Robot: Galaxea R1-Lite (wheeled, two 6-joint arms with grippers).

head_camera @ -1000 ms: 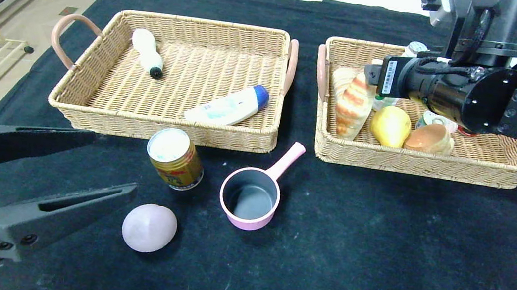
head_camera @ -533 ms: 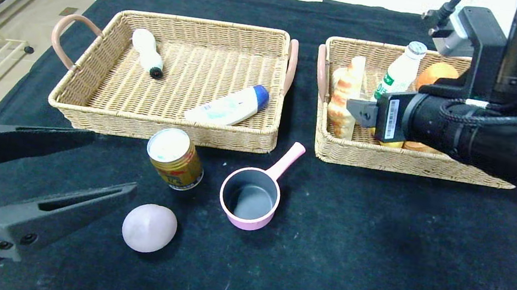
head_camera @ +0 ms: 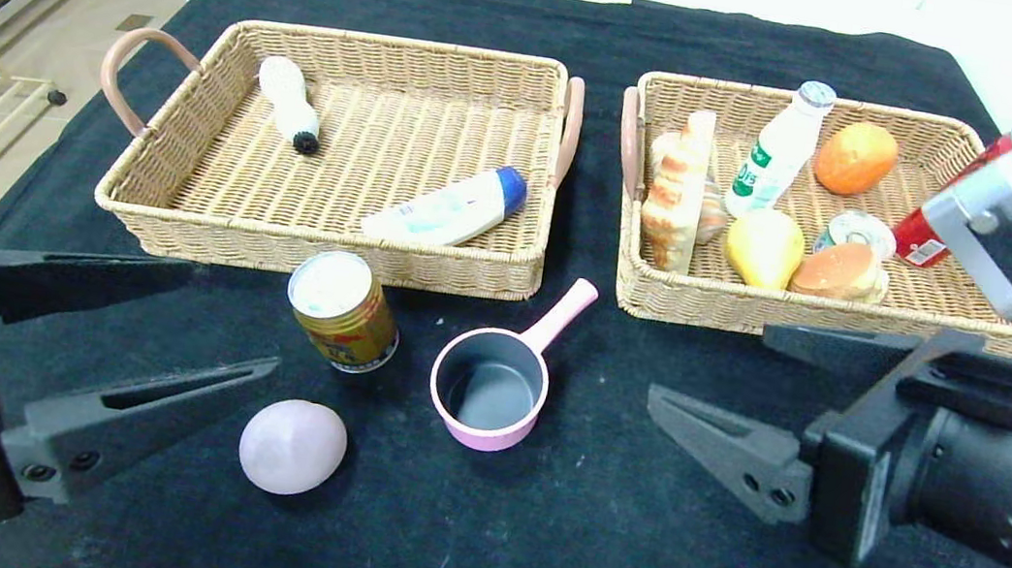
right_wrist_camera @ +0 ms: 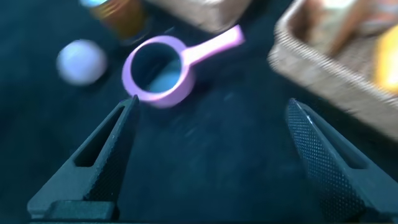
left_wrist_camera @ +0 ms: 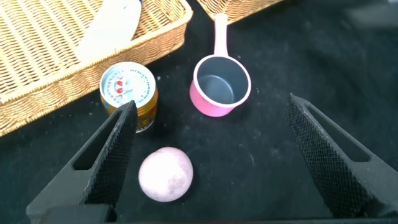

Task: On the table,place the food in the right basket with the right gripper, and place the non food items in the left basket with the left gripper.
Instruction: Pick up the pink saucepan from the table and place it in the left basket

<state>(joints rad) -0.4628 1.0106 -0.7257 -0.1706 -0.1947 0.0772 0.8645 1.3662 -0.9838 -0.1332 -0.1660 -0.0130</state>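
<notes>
Three things stand on the black cloth in front of the baskets: a gold can (head_camera: 342, 309), a pink saucepan (head_camera: 492, 390) and a pale purple egg-shaped ball (head_camera: 292, 447). My left gripper (head_camera: 228, 318) is open and empty at the front left, just left of the ball and can. The left wrist view shows the can (left_wrist_camera: 129, 93), the pan (left_wrist_camera: 221, 87) and the ball (left_wrist_camera: 165, 174) ahead of its fingers. My right gripper (head_camera: 710, 365) is open and empty, well above the cloth to the right of the pan. The pan (right_wrist_camera: 158, 70) also shows in the right wrist view.
The left basket (head_camera: 324, 252) holds a white tube with a blue cap (head_camera: 448, 208) and a small white bottle (head_camera: 288, 104). The right basket (head_camera: 814, 323) holds bread, a pear, a milk bottle, an orange and several other items. A floor drop lies beyond the table's left edge.
My right arm has come away from above the right basket and moved toward the front, now well above the cloth beside the pan. The left gripper has barely moved.
</notes>
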